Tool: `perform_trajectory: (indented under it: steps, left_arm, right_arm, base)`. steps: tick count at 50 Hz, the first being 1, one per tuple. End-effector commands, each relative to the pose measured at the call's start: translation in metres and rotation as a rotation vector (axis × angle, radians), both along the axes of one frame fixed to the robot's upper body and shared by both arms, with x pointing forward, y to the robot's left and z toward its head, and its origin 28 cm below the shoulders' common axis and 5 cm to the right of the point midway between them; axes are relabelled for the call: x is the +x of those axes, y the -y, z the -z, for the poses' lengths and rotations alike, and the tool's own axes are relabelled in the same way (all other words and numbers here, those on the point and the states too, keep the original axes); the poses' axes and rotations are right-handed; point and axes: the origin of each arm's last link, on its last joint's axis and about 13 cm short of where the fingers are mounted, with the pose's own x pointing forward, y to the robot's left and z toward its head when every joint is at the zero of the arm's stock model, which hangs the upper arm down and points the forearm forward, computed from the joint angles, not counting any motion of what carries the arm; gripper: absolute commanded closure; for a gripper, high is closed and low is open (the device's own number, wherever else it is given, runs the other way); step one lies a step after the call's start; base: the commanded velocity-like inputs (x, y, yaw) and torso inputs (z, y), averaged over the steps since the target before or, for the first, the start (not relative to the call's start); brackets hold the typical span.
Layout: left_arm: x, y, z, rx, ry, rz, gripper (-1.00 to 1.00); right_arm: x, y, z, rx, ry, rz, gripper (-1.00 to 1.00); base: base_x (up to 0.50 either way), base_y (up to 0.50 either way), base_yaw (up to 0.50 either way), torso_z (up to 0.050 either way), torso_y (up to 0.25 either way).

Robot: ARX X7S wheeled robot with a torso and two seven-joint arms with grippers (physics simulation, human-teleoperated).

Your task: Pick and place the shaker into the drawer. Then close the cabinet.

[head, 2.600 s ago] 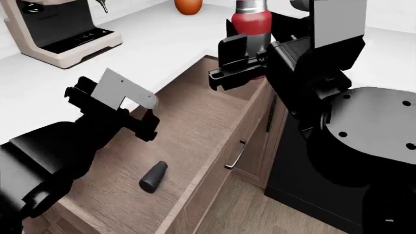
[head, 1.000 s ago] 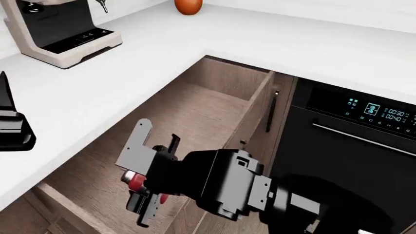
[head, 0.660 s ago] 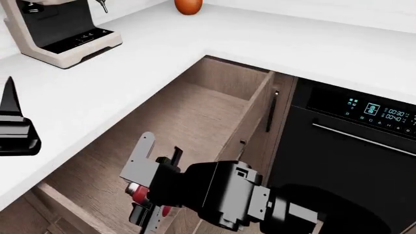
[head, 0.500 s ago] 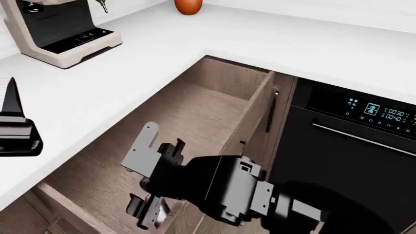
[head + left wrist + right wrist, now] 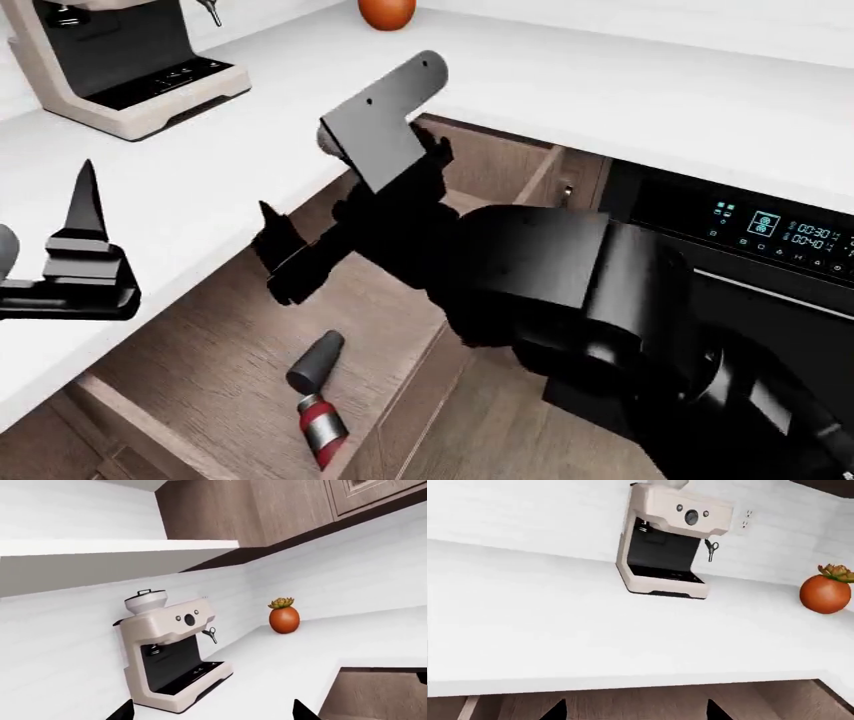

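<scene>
- Right gripper (image 5: pixel 350 225) hung over the drawer (image 5: pixel 200 340), jaws spread wide, holding nothing.
- Shaker (image 5: pixel 320 428) lay on its side inside the drawer, beside a dark grey shaker (image 5: pixel 314 362).
- Left gripper (image 5: pixel 80 262) sat over the counter (image 5: pixel 561 80); couldn't tell its state.

We see matt brown wood-grain on the drawer (image 5: pixel 200 350), smooth white matt counter (image 5: pixel 561 90), glossy red shaker (image 5: pixel 318 428) w/ light grey band, cream plastic coffee machine (image 5: pixel 670 545), matt black right gripper (image 5: pixel 350 213) w/ grey metal plate
</scene>
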Motion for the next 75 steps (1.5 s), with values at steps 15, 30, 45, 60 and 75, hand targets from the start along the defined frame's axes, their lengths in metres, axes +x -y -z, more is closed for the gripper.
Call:
perform_trajectory:
  steps: [15, 30, 45, 60, 75]
  left_arm:
    - [0.042, 0.075, -0.010, -0.106, -0.017, 0.324, -1.00]
    - [0.043, 0.077, -0.004, -0.111, -0.029, 0.334, -1.00]
    - [0.034, 0.071, 0.004, -0.124, -0.036, 0.316, -1.00]
    - [0.032, 0.070, 0.007, -0.126, -0.041, 0.306, -1.00]
    - [0.033, 0.069, 0.007, -0.120, -0.042, 0.305, -1.00]
  right_arm:
    - [-0.083, 0.117, -0.048, 0.310, 0.276, 0.567, -1.00]
    - [-0.085, 0.116, -0.049, 0.401, 0.362, 0.630, -1.00]
    - [-0.083, 0.106, -0.048, 0.462, 0.364, 0.646, -1.00]
    - [-0.082, 0.104, -0.044, 0.481, 0.344, 0.639, -1.00]
    - [-0.080, 0.102, -0.043, 0.481, 0.337, 0.633, -1.00]
  base:
    - [0.00, 0.00, 0.00, 0.000, 0.000]
    - [0.00, 0.00, 0.00, 0.000, 0.000]
    - [-0.05, -0.03, -0.47, 0.000, 0.000]
    - [-0.06, -0.02, -0.50, 0.000, 0.000]
    - [-0.06, -0.02, -0.50, 0.000, 0.000]
